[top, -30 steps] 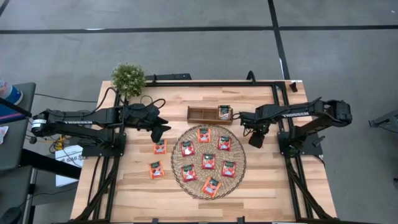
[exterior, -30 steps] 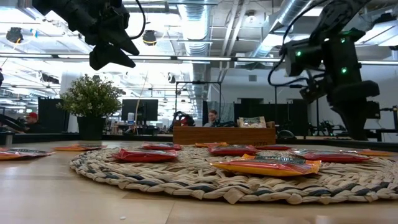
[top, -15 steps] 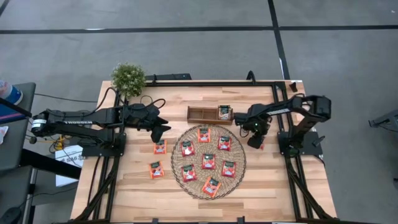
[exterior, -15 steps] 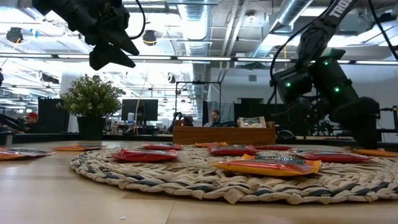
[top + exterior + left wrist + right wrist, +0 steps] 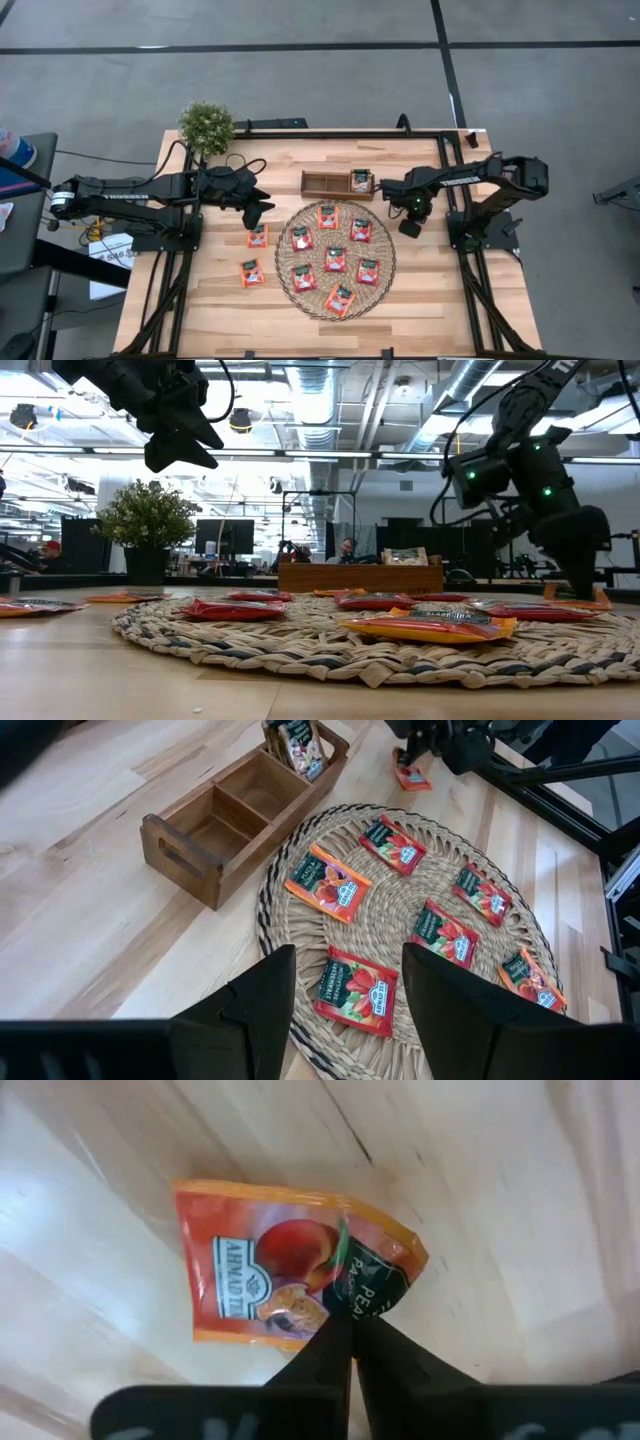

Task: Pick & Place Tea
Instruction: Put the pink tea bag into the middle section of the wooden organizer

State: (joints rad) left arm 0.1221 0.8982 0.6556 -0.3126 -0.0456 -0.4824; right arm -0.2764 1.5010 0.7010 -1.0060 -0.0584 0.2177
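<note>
Table (image 5: 440, 300) first: it's carrying a round woven mat (image 5: 297, 291) with seven red-orange tea sachets (image 5: 335, 259) lying on it, two more sitting on bare wood just off the mat's left edge, a wooden three-slot tray (image 5: 325, 183) behind the mat with a sachet already standing in its right slot, and a small potted plant (image 5: 206, 126) sitting at the back left corner. Left gripper (image 5: 262, 203) is hovering up off the table near the mat's left side, fingers spread fairly wide and holding nothing, so it's basically waiting. Right gripper (image 5: 345, 1320) is doing the work, reaching down to the wood just right of the mat, and its fingers are pinching together on the edge of one lone red-orange sachet (image 5: 290, 1265) lying flat there, right by the dark label end. So I'd say it's sitting at the grab step of the pick. Next move looks like lifting straight up without the thin packet slipping out, then swinging over to the tray and dropping it into a slot.
</note>
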